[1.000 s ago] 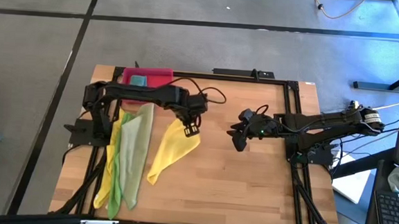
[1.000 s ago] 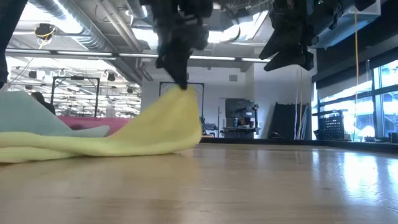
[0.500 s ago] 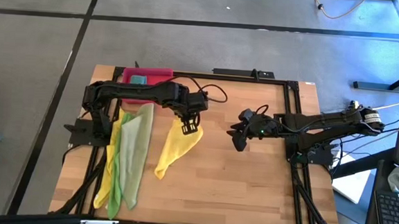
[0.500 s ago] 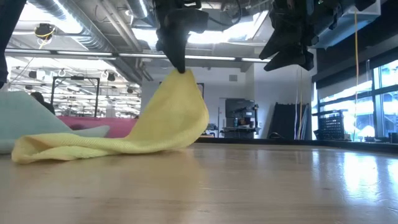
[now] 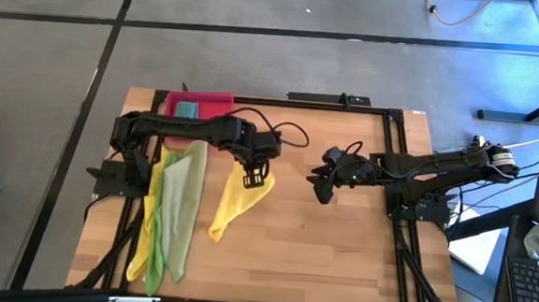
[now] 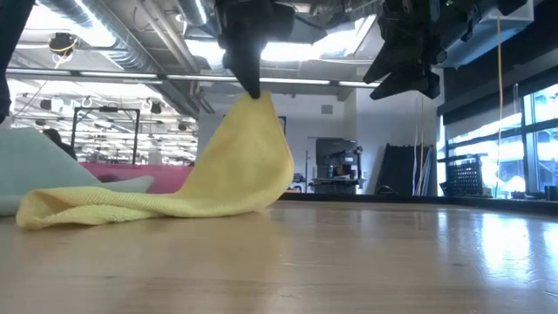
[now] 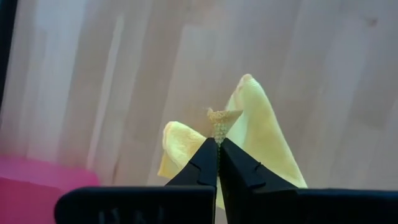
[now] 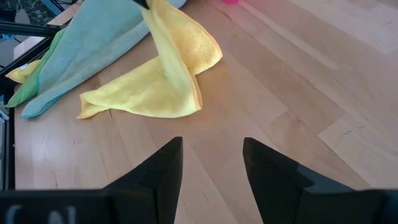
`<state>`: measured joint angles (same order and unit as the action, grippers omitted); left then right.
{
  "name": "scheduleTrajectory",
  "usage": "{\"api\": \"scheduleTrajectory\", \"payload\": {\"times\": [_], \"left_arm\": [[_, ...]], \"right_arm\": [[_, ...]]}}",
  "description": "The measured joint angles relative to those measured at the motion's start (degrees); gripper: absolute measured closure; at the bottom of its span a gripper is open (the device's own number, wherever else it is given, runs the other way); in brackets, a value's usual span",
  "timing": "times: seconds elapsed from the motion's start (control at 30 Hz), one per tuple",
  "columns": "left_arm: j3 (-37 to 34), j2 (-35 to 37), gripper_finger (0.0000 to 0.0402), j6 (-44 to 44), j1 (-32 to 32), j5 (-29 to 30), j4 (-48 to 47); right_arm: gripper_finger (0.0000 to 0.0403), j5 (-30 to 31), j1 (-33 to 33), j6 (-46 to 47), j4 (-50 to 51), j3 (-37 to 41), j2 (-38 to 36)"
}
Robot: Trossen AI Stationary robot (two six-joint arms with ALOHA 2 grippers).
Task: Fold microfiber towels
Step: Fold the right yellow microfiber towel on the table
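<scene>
The pale wooden slatted table (image 5: 320,238) carried a heap of soft green and yellow microfiber towels (image 5: 174,211) near its left edge, apparently waiting their turn. Just beside them one yellow microfiber towel (image 5: 234,200) hung by a corner pinched in the left gripper (image 5: 256,175), probably to spread it; the right gripper (image 5: 323,187) hovered nearby, fingers spread, empty

Lighting even and bright overall. Low view backlit by ceiling lights (image 6: 301,48); window (image 6: 532,144) glare at right. Left wrist view soft; wood table (image 7: 323,81) blurred.
</scene>
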<state>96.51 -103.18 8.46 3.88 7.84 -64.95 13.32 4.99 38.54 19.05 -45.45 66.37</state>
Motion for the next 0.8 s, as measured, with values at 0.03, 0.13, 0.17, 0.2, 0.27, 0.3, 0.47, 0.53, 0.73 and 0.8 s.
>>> {"api": "scheduleTrajectory", "payload": {"times": [0.03,0.13,0.17,0.2,0.27,0.3,0.47,0.53,0.73,0.8], "left_arm": [[0.0,0.0,0.0401,-0.4,-0.2,0.0,0.0],[0.0,0.0,0.0401,-1.6,-0.6,-0.1,0.5],[0.0,0.0,0.0401,-1.8,-0.6,-0.1,0.9],[0.0,0.1,0.0401,-2.0,-0.6,-0.1,1.3],[0.0,1.4,0.0401,-2.1,-0.6,-0.4,1.8],[0.0,2.4,0.0401,-2.2,-0.6,-0.4,2.4],[0.0,7.4,0.0401,-3.3,-0.3,-0.2,2.5],[0.0,9.0,0.0401,-3.8,0.2,-0.1,2.3],[0.0,9.4,0.0401,-4.2,2.3,-1.5,0.2],[0.0,9.4,0.0401,-4.2,2.2,-1.0,1.5]], "right_arm": [[0.0231,0.0,0.0,0.0,0.0,0.0,0.0],[0.0231,0.0,0.0,0.0,0.0,0.0,0.0],[0.0231,0.0,0.0,0.0,0.0,0.0,0.0],[0.0231,0.0,0.0,0.0,0.0,0.0,0.0],[0.0231,0.0,0.0,0.0,0.0,0.0,0.0],[0.0231,0.0,0.0,0.0,0.0,0.0,0.0],[0.0231,0.0,0.0,0.0,0.0,0.0,0.0],[0.0231,0.0,0.0,0.0,0.0,0.0,0.0],[0.0231,0.0,0.0,0.0,0.0,0.0,0.0],[0.0231,0.0,0.0,0.0,0.0,0.0,0.0]]}}
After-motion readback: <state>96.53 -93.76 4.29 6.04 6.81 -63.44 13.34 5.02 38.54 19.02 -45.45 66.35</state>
